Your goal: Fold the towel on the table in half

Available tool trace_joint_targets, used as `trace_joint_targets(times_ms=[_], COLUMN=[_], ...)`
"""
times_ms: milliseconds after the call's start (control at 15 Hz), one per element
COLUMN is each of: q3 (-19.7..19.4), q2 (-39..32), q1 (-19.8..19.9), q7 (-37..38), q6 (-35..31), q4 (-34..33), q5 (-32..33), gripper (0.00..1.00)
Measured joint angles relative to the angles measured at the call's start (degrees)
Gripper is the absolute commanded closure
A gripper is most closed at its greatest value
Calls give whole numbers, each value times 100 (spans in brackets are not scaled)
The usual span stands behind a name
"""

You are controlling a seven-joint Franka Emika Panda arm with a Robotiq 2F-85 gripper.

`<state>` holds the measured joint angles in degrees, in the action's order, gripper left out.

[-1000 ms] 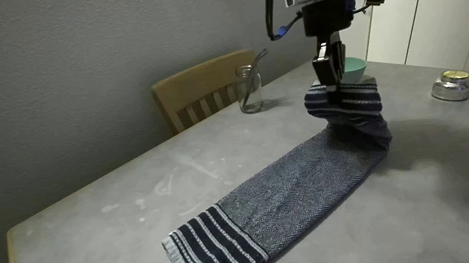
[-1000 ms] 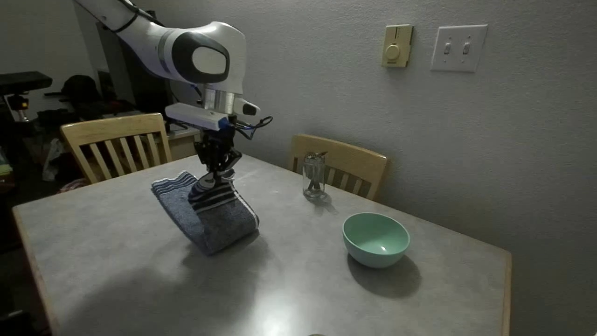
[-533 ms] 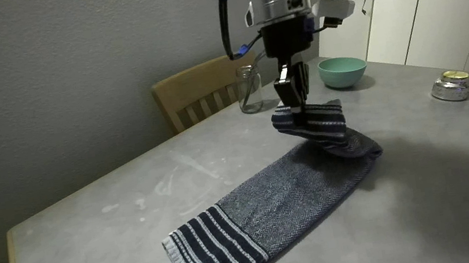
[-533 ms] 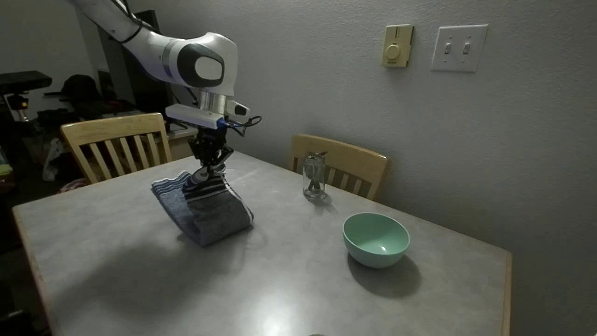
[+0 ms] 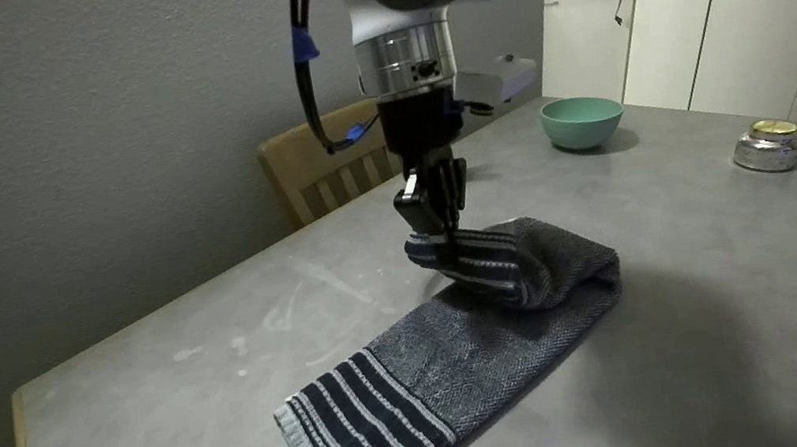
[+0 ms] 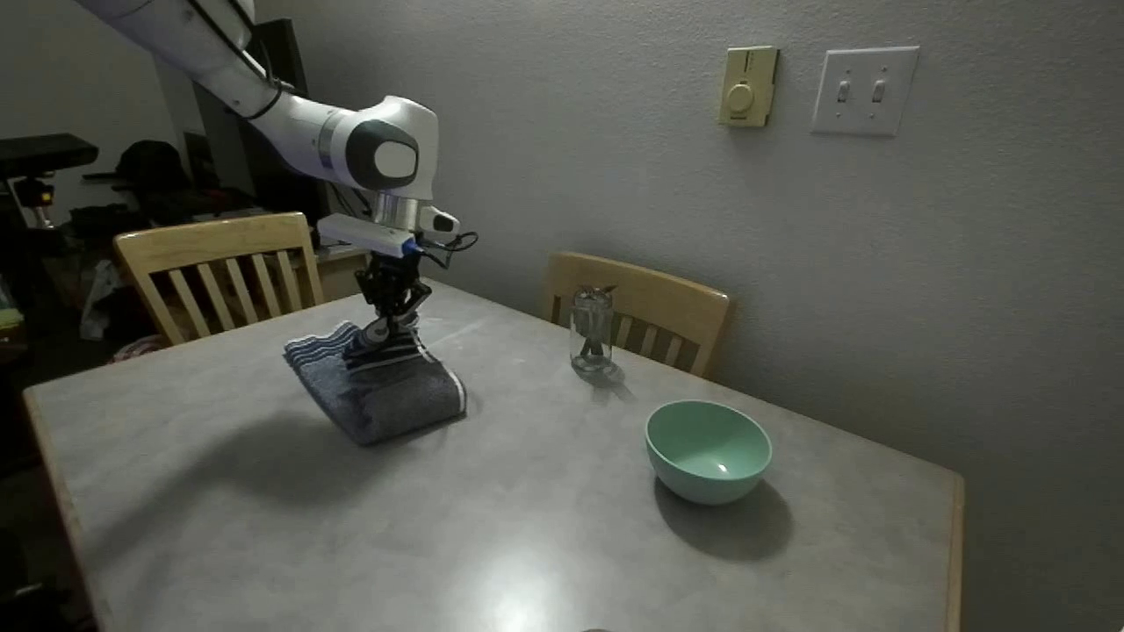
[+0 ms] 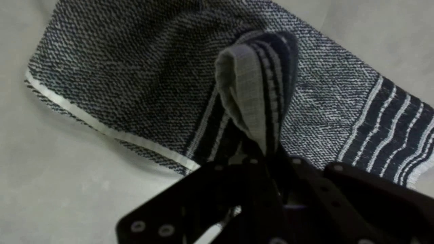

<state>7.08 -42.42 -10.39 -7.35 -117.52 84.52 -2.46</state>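
The blue-gray towel (image 5: pixel 460 358) lies on the pale gray table (image 5: pixel 162 445). One end, with navy and white stripes, lies flat. My gripper (image 5: pixel 448 247) is shut on the opposite striped end, pinching it and holding it above the towel's middle. The towel bends back over itself in a loose, raised loop. In an exterior view the towel (image 6: pixel 408 399) shows its folded side under the gripper (image 6: pixel 392 323). In the wrist view the pinched striped end of the towel (image 7: pixel 249 81) bulges up at the gripper (image 7: pixel 269 154); the fingertips are dark and partly hidden by cloth.
A green bowl (image 5: pixel 582 122) stands on the table, also seen in an exterior view (image 6: pixel 707 452). A glass jar with straws (image 6: pixel 592 333) stands near the wall-side edge. A silver jar with a yellow lid (image 5: pixel 768 147) stands apart. Wooden chairs (image 6: pixel 219 263) stand at the table's edges.
My gripper has carried the held end lower and toward the flat striped end. The loop has shifted the same way, and more of the towel is doubled over.
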Motion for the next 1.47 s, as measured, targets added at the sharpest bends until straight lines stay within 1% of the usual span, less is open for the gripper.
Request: trace_joint_targets(times_ms=[333, 600, 1067, 1467], q3=[59, 200, 469, 500], q2=[-451, -452, -553, -1083], q1=[-110, -163, -173, -315], q7=[29, 5, -590, -758], q6=[459, 849, 1687, 2132], q4=[-729, -951, -1265, -2027], q5=[-1, -1, -32, -28], gripper=[97, 97, 97, 97])
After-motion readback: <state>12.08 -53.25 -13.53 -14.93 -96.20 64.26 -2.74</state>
